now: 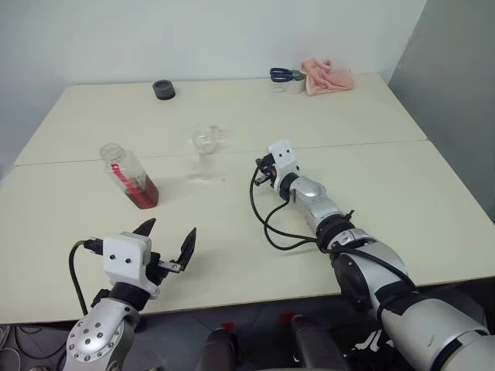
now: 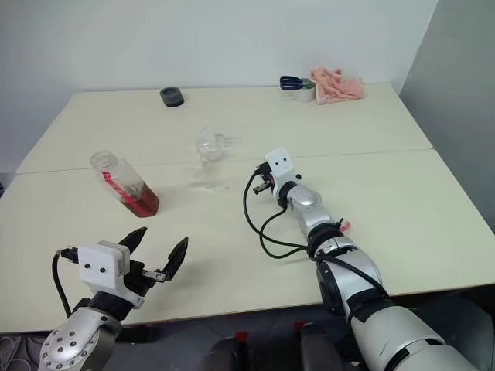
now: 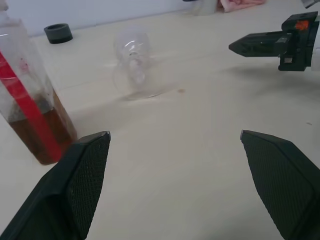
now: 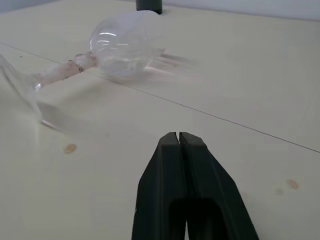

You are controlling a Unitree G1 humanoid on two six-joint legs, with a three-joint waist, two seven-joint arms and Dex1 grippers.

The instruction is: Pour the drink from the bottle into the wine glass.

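The wine glass (image 4: 125,42) is tipped far over and blurred, its foot (image 4: 20,85) on edge on the table and its bowl off the surface. In the left eye view the wine glass (image 1: 205,147) is left of my right gripper (image 1: 261,173). That gripper is shut on nothing, with its fingertips (image 4: 178,137) a short way from the glass and not touching it. The uncapped bottle (image 1: 130,176) with its red strip stands at the table's left, the reddish-brown drink (image 1: 145,193) filling its lower part. My left gripper (image 1: 166,239) is open and empty near the front edge, in front of the bottle.
A black round object (image 1: 163,90) lies at the back of the table. At the back right are a pink cloth (image 1: 329,76) and blue-handled scissors (image 1: 282,74) on a white roll. A seam (image 1: 387,143) crosses the table. A black cable (image 1: 267,224) loops beside my right forearm.
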